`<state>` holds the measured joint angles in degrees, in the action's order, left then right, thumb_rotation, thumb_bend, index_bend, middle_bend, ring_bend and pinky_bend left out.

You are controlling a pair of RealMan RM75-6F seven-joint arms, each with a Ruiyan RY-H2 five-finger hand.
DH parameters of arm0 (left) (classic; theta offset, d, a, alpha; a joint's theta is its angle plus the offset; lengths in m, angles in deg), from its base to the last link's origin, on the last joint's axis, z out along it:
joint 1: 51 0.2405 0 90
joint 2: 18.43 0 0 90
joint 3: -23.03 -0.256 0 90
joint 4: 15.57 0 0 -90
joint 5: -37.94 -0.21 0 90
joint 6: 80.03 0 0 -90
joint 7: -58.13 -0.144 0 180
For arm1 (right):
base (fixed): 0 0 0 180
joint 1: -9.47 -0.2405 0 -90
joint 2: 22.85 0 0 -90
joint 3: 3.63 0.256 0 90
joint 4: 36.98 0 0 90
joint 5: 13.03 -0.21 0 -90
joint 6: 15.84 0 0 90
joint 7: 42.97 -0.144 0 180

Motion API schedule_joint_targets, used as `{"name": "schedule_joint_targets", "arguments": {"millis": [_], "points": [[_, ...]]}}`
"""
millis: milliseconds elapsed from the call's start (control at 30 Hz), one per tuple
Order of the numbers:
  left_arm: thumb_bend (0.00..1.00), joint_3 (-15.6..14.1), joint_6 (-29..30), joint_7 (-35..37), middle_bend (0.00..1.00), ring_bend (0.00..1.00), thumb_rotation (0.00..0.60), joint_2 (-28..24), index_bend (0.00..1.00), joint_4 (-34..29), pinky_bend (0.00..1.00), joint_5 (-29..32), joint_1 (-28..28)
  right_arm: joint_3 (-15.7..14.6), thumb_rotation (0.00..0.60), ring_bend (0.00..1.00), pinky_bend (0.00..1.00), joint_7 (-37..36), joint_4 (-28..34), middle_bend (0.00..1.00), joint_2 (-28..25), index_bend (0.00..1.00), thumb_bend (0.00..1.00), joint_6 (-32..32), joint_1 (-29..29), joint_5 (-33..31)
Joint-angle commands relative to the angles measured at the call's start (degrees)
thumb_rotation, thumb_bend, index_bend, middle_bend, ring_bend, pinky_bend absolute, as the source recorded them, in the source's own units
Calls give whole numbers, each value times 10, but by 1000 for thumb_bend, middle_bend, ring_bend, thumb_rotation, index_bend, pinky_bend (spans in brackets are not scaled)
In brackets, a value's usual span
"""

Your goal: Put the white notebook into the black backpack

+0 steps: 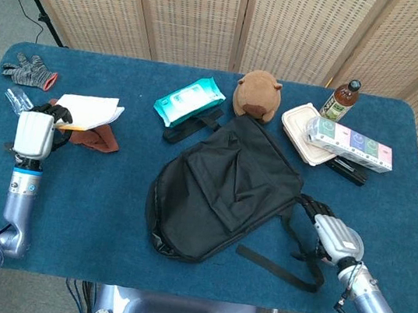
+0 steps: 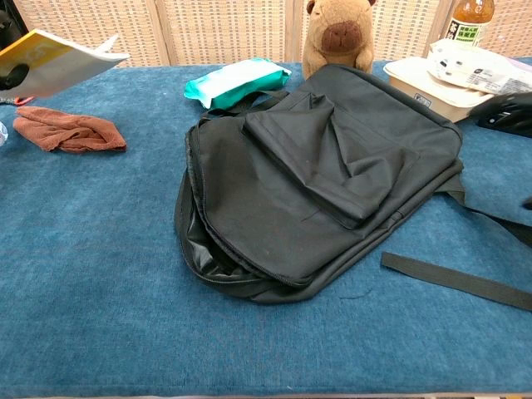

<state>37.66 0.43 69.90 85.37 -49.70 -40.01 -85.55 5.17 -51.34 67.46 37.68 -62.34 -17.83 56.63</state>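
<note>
A: The left hand (image 1: 36,133) sits at the surface's left edge, grasping the white notebook (image 1: 90,110) by one end. In the chest view the notebook is lifted clear of the surface and tilted, its free end higher, with the brown cloth (image 2: 70,131) lying below it.

B: How will the notebook handle?

A: Light and thin, I'd judge, and a bit floppy: the pages fan at the free end. Held at one end it could sag or flutter, so a hold nearer the spine looks safer than the loose page edges.

B: Where must it go?

A: To the black backpack (image 1: 224,186), lying flat at the middle of the surface. It's soft and slumped. The zip along its near left side gapes a little in the chest view, but the mouth is narrow. Sliding a thin, stiff-edged book in there probably needs the flap lifted.

B: And the other hand?

A: The right hand (image 1: 331,234) is near the front right of the surface, just beside the backpack's right side, over a strap (image 1: 281,266). Its fingers are spread open, and no held thing is visible.

B: Room to move?

A: Bare blue cloth lies between notebook and backpack, so that path looks open. The wipes pack (image 1: 190,100) and plush toy (image 1: 258,94) sit toward the back edge, out of the way.
</note>
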Motion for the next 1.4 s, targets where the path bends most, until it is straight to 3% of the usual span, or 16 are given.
{"name": "schedule_joint_targets", "arguments": {"millis": [33, 300, 533, 1033, 1400], "points": [[579, -4, 20, -36, 614, 506, 600, -26, 815, -44, 602, -17, -7, 11, 600, 0, 0, -9, -3, 38, 24, 43, 0, 42, -28, -48], [578, -2, 42, -131, 614, 506, 600, -72, 816, -172, 602, -41, -25, 24, 600, 0, 0, -31, 4, 39, 59, 57, 0, 111, -85, -163], [578, 4, 40, -171, 614, 506, 600, -94, 816, -235, 602, -39, -25, 14, 600, 0, 0, 24, 8, 39, 123, 61, 0, 47, -110, -202], [579, 14, 46, -182, 614, 506, 600, -116, 816, -261, 602, -37, -21, 26, 600, 0, 0, 73, -28, 35, 260, 50, 0, -49, -131, -195], [579, 19, 46, -172, 614, 507, 600, -122, 816, -252, 602, -31, -18, 60, 600, 0, 0, 60, -88, 37, 320, 59, 0, -49, -155, -167]]}}
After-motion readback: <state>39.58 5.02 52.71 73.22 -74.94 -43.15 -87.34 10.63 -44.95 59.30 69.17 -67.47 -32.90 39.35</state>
